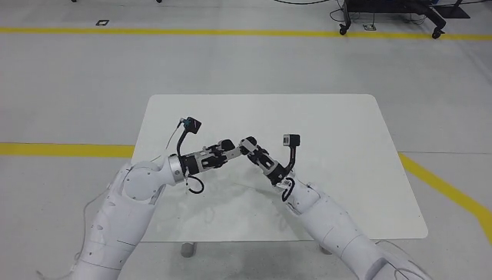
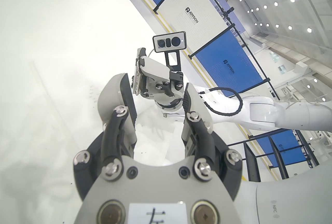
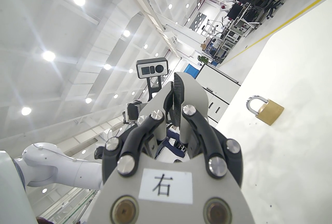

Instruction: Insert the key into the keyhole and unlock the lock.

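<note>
Brass padlock with a silver shackle [image 3: 267, 111] lies flat on the white table [image 1: 346, 126], and the shackle looks seated. The arms come in from 8 and 4 o'clock and meet mid-table. The left gripper [image 2: 157, 87] gapes wide, holding nothing. The right gripper [image 3: 173, 90] is pinched tight; any key between its tips is too thin to make out. Insertion and turning are both left to do, I'd judge.
</note>
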`<state>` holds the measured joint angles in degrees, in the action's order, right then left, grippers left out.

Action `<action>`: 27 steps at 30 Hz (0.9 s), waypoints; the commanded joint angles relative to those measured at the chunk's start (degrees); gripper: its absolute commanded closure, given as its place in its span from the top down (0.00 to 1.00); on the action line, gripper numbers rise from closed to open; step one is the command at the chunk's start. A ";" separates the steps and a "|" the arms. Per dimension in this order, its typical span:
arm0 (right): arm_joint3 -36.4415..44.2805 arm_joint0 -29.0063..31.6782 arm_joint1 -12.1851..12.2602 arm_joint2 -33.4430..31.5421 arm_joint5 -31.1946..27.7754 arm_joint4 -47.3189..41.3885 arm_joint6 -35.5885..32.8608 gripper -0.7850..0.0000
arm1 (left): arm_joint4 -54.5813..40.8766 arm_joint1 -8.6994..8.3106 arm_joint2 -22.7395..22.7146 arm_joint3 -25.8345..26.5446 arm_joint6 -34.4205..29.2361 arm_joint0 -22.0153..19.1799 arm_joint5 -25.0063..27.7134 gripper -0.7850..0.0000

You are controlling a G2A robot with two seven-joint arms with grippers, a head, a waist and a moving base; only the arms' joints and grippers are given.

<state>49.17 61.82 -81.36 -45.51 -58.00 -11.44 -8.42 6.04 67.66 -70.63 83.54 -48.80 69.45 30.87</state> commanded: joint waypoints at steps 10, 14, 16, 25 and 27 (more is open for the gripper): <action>0.52 0.80 -0.78 -2.55 0.00 2.11 -1.12 0.00 | 0.46 -0.47 0.62 -0.20 -0.02 -0.40 -1.05 0.09; 0.72 1.31 -0.97 -3.41 0.00 2.27 -1.83 0.00 | 0.66 -0.62 0.69 -0.30 0.60 -0.44 -1.78 0.00; 0.73 1.53 -1.06 -3.90 0.00 2.27 -2.08 0.00 | 0.83 -0.68 0.74 -0.22 1.07 -0.45 -2.18 0.00; 1.24 2.63 -1.45 -5.65 0.00 2.38 -3.91 0.26 | 1.27 -0.92 1.11 -0.17 2.32 -0.58 -3.76 0.00; 1.24 2.77 -1.52 -6.01 0.00 2.46 -4.42 0.49 | 1.18 -0.97 1.15 -0.22 2.59 -0.61 -3.96 0.00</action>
<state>50.43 64.52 -82.85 -51.33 -58.00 -9.05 -12.56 7.29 66.72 -69.50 83.35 -46.35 68.85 27.02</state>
